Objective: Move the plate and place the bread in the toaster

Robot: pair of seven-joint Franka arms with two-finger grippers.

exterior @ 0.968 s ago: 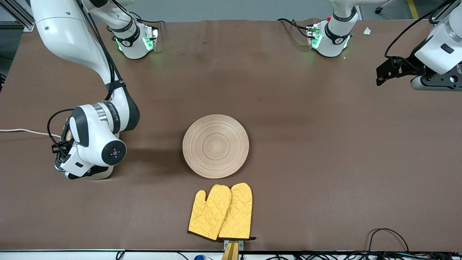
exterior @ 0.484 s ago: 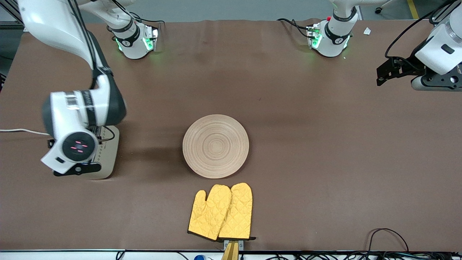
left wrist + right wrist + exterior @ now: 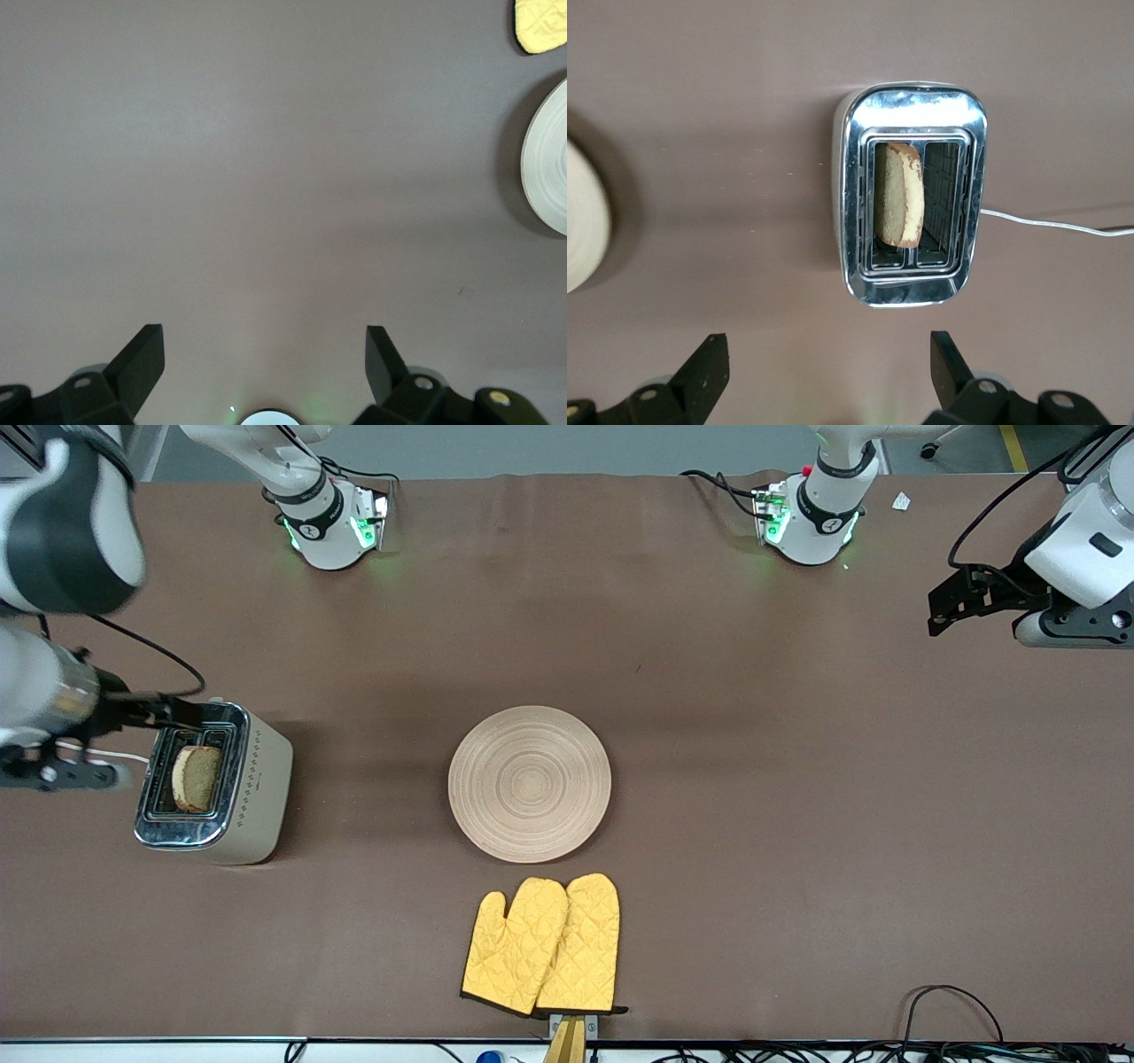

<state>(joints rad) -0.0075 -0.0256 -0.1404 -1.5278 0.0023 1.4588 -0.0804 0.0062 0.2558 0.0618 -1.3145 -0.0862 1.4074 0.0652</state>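
Bread [image 3: 197, 779]: brown, speckled, dk crust

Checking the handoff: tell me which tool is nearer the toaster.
Right. The right tool is open above the toaster holding the bread; the left tool waits open at the table's other end.

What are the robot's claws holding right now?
Nothing. Both the right claw and left claw are open and empty; the bread sits in the toaster.
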